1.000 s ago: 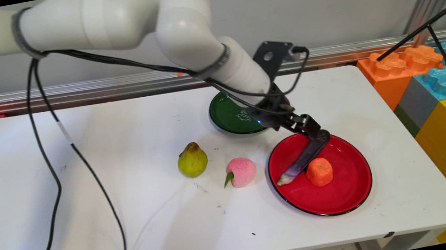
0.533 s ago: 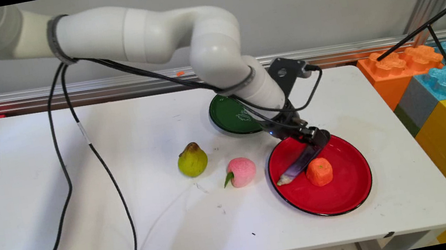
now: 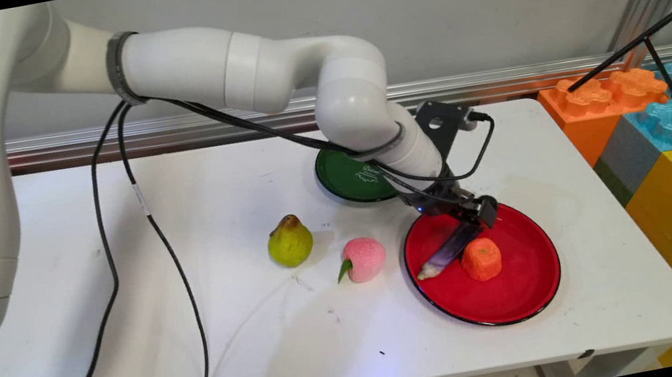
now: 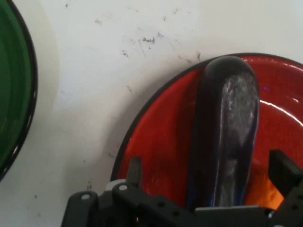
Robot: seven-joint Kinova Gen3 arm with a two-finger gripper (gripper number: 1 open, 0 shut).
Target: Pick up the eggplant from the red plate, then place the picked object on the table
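A dark purple eggplant point(image 3: 447, 252) lies in a red plate point(image 3: 519, 281) on the right half of the table, its pale stem end pointing to the plate's left rim. An orange toy fruit point(image 3: 481, 259) sits right beside it in the same plate. My gripper point(image 3: 472, 221) is low over the eggplant's thick far end. In the hand view the eggplant point(image 4: 227, 127) runs up between the two fingers point(image 4: 135, 170), which stand apart on either side of it. The gripper point(image 4: 208, 175) is open, and the red plate point(image 4: 156, 137) fills the right part of the view behind it.
A green plate point(image 3: 347, 176) sits just behind the arm's wrist, also at the hand view's left edge as the green plate point(image 4: 12, 94). A pear point(image 3: 290, 241) and a pink peach point(image 3: 364, 259) lie left of the red plate. Big coloured blocks point(image 3: 669, 122) stand off the table's right end. Black cables point(image 3: 174, 275) hang over the table's left half.
The gripper has come down and slightly forward onto the eggplant's thick end. The eggplant, the orange fruit and the other things have not moved.
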